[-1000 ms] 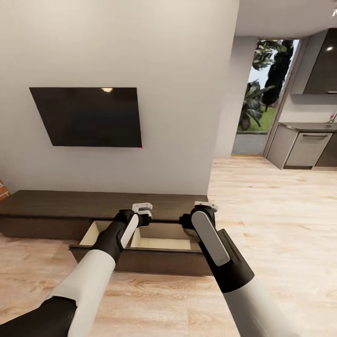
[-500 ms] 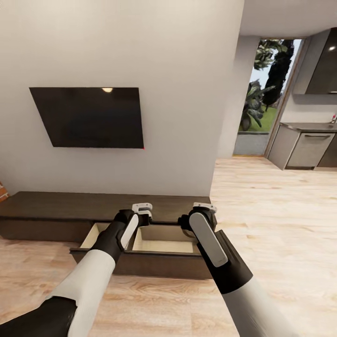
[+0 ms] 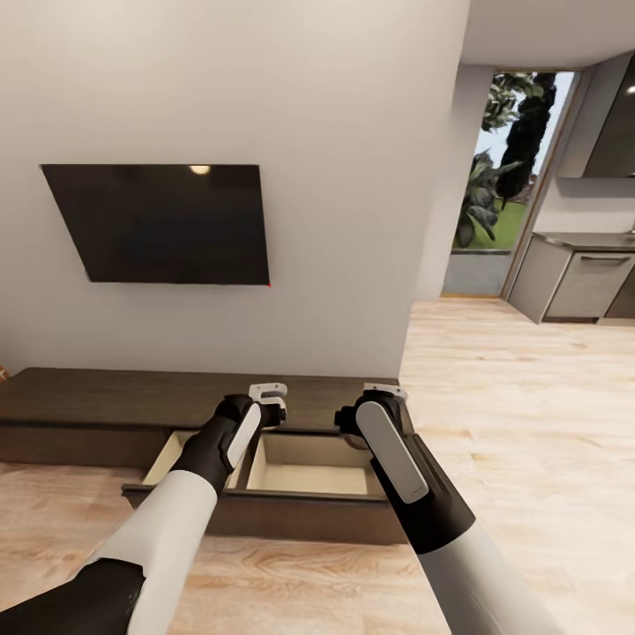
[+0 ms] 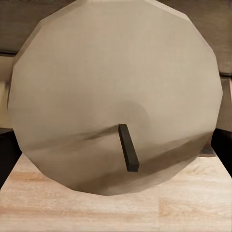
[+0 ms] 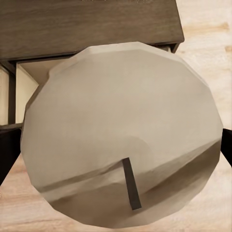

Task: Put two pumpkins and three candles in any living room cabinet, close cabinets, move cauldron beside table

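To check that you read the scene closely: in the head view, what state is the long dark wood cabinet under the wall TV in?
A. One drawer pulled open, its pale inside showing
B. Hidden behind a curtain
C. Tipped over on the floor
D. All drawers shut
A: the cabinet stands upright against the wall with one drawer pulled out, its beige interior visible beneath both arms.

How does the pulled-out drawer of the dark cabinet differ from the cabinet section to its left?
The open drawer stands pulled out from the cabinet, showing its pale beige inside; the left section sits flush, showing only a dark front. The open drawer lies straight ahead of the robot; the left section lies off to the robot's left. Both are dark brown wood without handles.
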